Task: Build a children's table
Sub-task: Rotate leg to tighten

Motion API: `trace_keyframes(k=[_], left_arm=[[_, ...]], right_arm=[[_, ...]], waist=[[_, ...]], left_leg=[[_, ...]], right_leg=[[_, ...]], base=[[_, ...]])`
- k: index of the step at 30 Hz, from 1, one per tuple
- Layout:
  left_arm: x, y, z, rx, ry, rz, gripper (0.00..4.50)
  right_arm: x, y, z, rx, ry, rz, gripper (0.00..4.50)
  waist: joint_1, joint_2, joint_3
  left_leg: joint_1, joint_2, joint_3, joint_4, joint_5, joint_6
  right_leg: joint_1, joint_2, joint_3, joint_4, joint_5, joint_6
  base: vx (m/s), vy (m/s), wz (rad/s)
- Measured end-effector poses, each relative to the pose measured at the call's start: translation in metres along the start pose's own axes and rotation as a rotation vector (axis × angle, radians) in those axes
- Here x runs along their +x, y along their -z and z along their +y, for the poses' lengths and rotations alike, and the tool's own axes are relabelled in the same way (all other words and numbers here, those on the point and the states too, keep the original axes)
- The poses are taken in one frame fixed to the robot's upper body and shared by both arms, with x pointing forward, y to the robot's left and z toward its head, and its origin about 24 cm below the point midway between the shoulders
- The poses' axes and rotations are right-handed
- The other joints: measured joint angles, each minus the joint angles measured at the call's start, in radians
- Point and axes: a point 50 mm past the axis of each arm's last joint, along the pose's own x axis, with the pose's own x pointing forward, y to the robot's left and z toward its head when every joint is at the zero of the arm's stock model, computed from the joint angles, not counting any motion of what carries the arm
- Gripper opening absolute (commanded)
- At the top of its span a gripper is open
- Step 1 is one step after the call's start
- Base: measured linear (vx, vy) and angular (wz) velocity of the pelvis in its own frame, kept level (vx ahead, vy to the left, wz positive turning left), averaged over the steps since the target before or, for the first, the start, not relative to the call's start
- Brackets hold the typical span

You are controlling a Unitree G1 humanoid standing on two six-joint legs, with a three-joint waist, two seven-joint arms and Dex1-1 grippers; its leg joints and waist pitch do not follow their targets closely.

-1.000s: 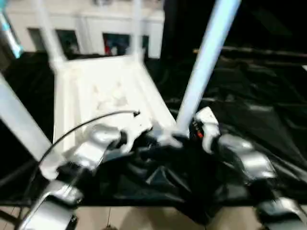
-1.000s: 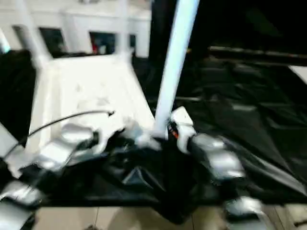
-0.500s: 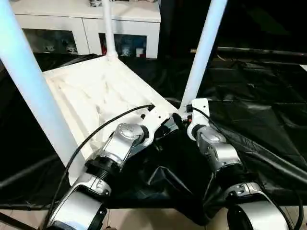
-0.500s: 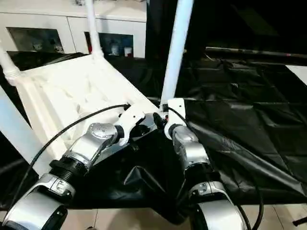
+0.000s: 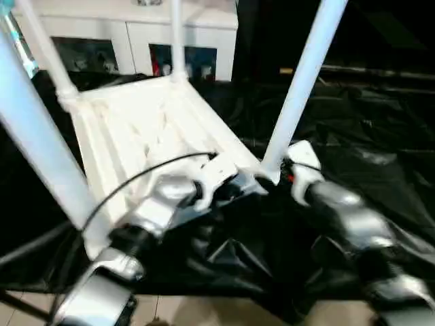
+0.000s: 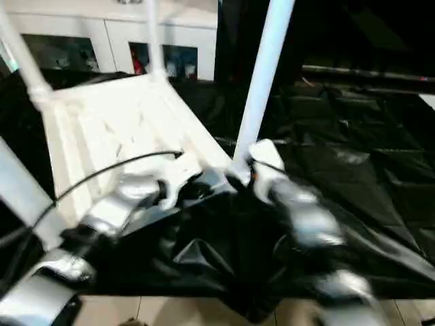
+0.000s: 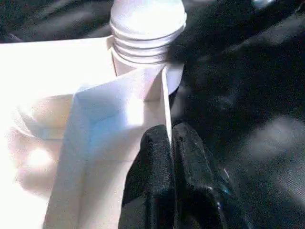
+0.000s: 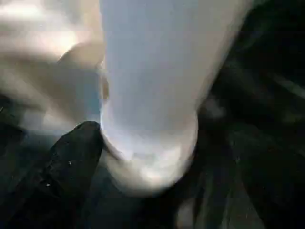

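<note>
Head views: the white tabletop (image 5: 146,132) lies upside down, ribbed underside up, in the left-centre of the frame on black sheeting (image 5: 367,129). White legs rise from its corners: the near-right leg (image 5: 299,88) climbs toward the upper right, a far leg (image 5: 177,37) stands at top centre, another far leg (image 5: 44,51) at upper left, and a thick near-left leg (image 5: 34,149) runs down the left edge. White cabinets (image 5: 132,41) stand behind, along the top. Both silver forearms reach in from the bottom edge to the tabletop's near-right corner, where motion blur hides the fingers. The left wrist view supplies what they lack: left gripper (image 7: 170,143) with its two black fingers pressed together, pinching the thin upright rim of the tabletop, just beside the ribbed corner socket (image 7: 145,40) in the upper middle of that frame. The right wrist view shows the leg's lower end seated in its collar, very close, with one black finger (image 8: 71,160) of the right gripper (image 5: 275,178) at lower left just beside it; the pair stands well apart.
</note>
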Motion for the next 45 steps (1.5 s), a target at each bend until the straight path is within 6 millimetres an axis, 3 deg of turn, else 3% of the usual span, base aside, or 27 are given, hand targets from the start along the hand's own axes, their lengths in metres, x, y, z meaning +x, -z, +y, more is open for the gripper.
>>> trace_keyframes(k=[4, 9, 14, 15, 19, 23, 24, 28, 30, 37, 45], left_arm=[[-0.017, 0.008, -0.001, -0.004, 0.078, -0.006, 0.0], [-0.021, 0.009, -0.012, 0.024, 0.177, -0.006, 0.0], [-0.022, 0.008, -0.015, 0.033, 0.199, -0.005, 0.0], [-0.022, 0.009, -0.015, 0.033, 0.197, -0.004, 0.0], [-0.024, 0.009, -0.016, 0.03, 0.197, -0.003, 0.0], [-0.025, 0.009, -0.015, 0.03, 0.196, -0.001, 0.0], [-0.025, 0.009, -0.015, 0.03, 0.196, 0.0, 0.0], [-0.025, 0.01, -0.015, 0.03, 0.194, 0.002, 0.0], [-0.026, 0.01, -0.015, 0.029, 0.192, 0.003, 0.0], [-0.016, 0.007, -0.007, 0.006, 0.06, 0.018, 0.0], [0.03, -0.012, -0.001, -0.078, -0.177, 0.054, 0.0]], right_arm=[[-0.018, -0.003, -0.001, -0.049, -0.116, 0.003, 4.48], [-0.014, -0.004, 0.019, -0.105, -0.296, 0.038, 4.48], [-0.012, -0.005, 0.024, -0.091, -0.341, 0.036, 4.48], [-0.01, -0.006, 0.024, -0.087, -0.343, 0.034, 4.21], [-0.007, -0.006, 0.021, -0.072, -0.34, 0.037, 4.08], [-0.006, -0.006, 0.021, -0.069, -0.341, 0.035, 3.73], [-0.006, -0.006, 0.022, -0.068, -0.343, 0.034, 3.43], [-0.005, -0.005, 0.023, -0.063, -0.355, 0.033, 3.29], [-0.004, -0.005, 0.024, -0.056, -0.355, 0.029, 2.94], [0.018, 0.001, 0.025, 0.107, -0.152, -0.065, 2.76], [0.067, -0.012, 0.029, 0.321, 0.29, -0.09, 2.74]], waist=[[-0.006, 0.0, 0.0], [0.006, -0.002, 0.002], [0.01, -0.004, 0.003], [0.009, -0.004, 0.003], [0.008, -0.005, 0.003], [0.007, -0.006, 0.004], [0.007, -0.006, 0.004], [0.004, -0.007, 0.004], [0.003, -0.008, 0.003], [-0.012, -0.014, 0.002], [-0.032, -0.02, -0.002]], left_leg=[[0.0, 0.001, 0.001, -0.001, 0.0, 0.0], [-0.001, 0.004, 0.001, -0.001, 0.0, 0.0], [-0.002, 0.004, 0.002, 0.0, 0.0, 0.0], [-0.001, 0.004, 0.002, -0.001, 0.0, 0.0], [-0.001, 0.004, 0.002, -0.001, 0.0, 0.0], [-0.001, 0.004, 0.002, -0.001, 0.0, 0.0], [-0.001, 0.004, 0.002, 0.0, 0.0, 0.0], [-0.001, 0.004, 0.002, 0.0, 0.0, 0.0], [-0.001, 0.004, 0.002, 0.0, 0.0, 0.0], [0.003, 0.004, 0.003, 0.005, 0.0, 0.0], [0.005, 0.002, 0.001, 0.006, 0.001, -0.001]], right_leg=[[0.0, 0.001, 0.0, -0.001, 0.0, 0.0], [-0.001, 0.0, -0.001, -0.002, 0.0, 0.0], [-0.001, -0.001, 0.0, -0.002, 0.0, -0.001], [-0.001, -0.001, 0.0, -0.002, 0.0, -0.001], [-0.001, 0.0, 0.0, -0.002, 0.0, -0.001], [-0.001, 0.0, 0.0, -0.002, 0.0, -0.001], [-0.001, 0.0, 0.0, -0.002, 0.0, -0.001], [-0.001, 0.0, 0.0, -0.001, 0.0, -0.001], [-0.001, 0.0, 0.0, -0.001, 0.0, -0.001], [0.0, 0.001, 0.001, 0.003, 0.001, -0.002], [0.002, 0.0, 0.0, 0.004, 0.0, 0.001]], base=[[0.0, 0.0, 0.0], [0.0, 0.0, 0.0], [0.0, 0.0, 0.0], [0.0, 0.0, 0.0], [0.0, 0.0, 0.0], [0.0, 0.0, 0.0], [0.0, 0.0, 0.0], [0.0, 0.0, 0.0], [0.0, 0.0, 0.0], [0.0, 0.0, 0.0], [0.0, 0.0, 0.0]])
